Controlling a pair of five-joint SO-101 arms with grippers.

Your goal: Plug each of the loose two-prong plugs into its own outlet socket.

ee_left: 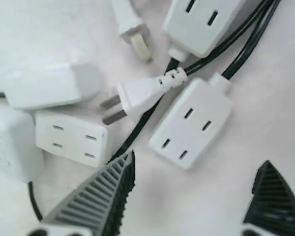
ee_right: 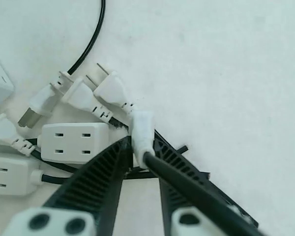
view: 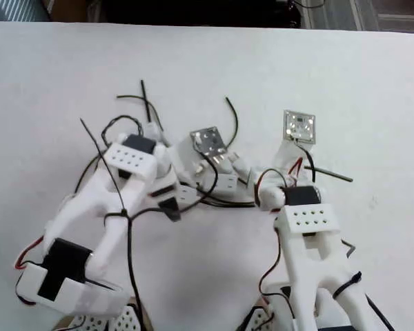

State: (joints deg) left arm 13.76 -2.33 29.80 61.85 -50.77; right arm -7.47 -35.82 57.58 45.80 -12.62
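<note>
The right hand (ee_right: 140,147) is clenched on a white plug (ee_right: 142,129) near its cord, probably so that it can be steered to the socket block (ee_right: 73,142) just beside. The left hand (ee_left: 199,164) hangs released over another block (ee_left: 189,125), perhaps to steady it. Its wrist view shows a loose plug (ee_left: 137,93) close by. The high view shows both arms crowding the tangle on the table (view: 372,83).

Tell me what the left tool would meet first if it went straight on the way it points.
Probably the white outlet block, which lies right ahead of the open left tool, though depth is unclear.
</note>
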